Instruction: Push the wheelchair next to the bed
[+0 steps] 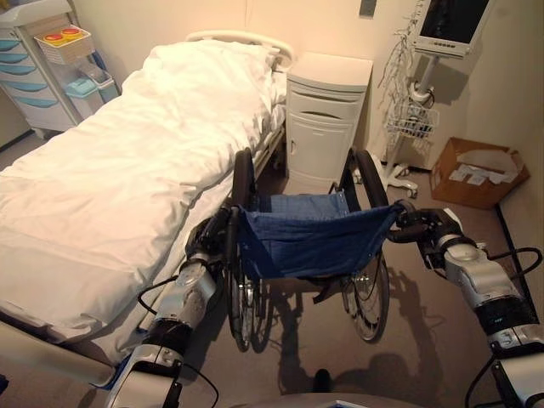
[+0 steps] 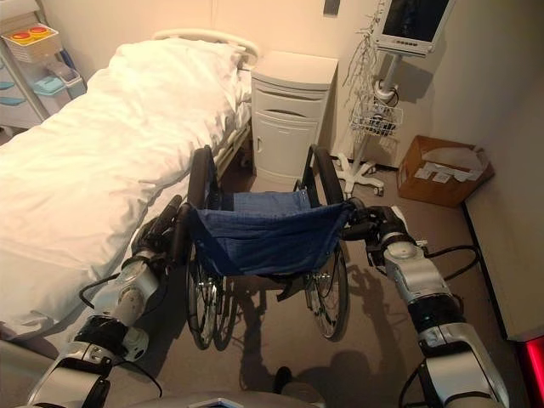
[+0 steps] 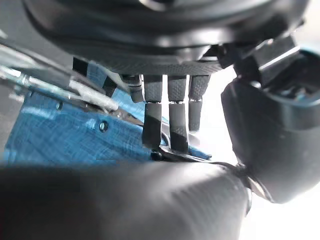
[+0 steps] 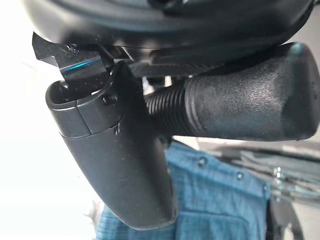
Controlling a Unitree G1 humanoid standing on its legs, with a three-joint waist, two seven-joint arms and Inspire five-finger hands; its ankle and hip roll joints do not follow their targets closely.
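Wheelchair (image 1: 308, 234) — front toward nightstand (image 1: 326, 115), alongside bed (image 1: 110, 187)

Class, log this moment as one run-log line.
left robot hand: releases handle | right robot hand: grips handle | wheelchair: beside bed, facing nightstand

We see two silver-grey arms with black bands at the joints, each ending in a dark left hand (image 1: 208, 240) and right hand (image 1: 422, 226).

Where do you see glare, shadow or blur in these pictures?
Left eye view: the bed glares white and the wheelchair casts shadows on the floor. Left wrist view: the handle nearest the camera is blurred. Right wrist view: the background beside the right hand is washed out.
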